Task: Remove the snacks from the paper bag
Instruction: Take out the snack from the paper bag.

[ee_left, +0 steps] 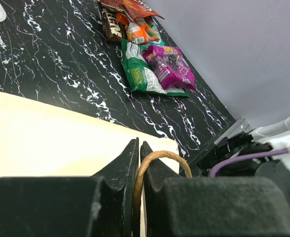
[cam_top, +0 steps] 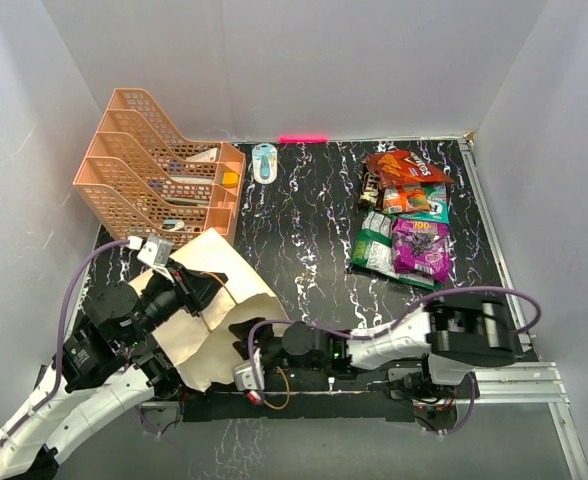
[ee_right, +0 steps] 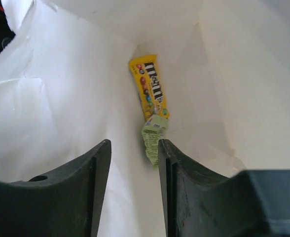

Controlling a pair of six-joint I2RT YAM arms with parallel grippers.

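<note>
Left arm (cam_top: 74,405), lower left of the top view: white moulded links joined by black cylindrical joint housings, with a purple cable (cam_top: 71,290) running up to a small silver wrist camera box (cam_top: 154,248). Right arm (cam_top: 399,340), lower centre to lower right: the same white links and black housings, a second purple cable (cam_top: 484,290) arching above it, and a small green indicator light (cam_top: 332,352). Left gripper (ee_left: 139,144), bottom of its wrist view: matte black fingers tapering to narrow tips. Right gripper (ee_right: 133,148), bottom of its wrist view: broader black fingers (ee_right: 98,187) with flat inner faces.
</note>
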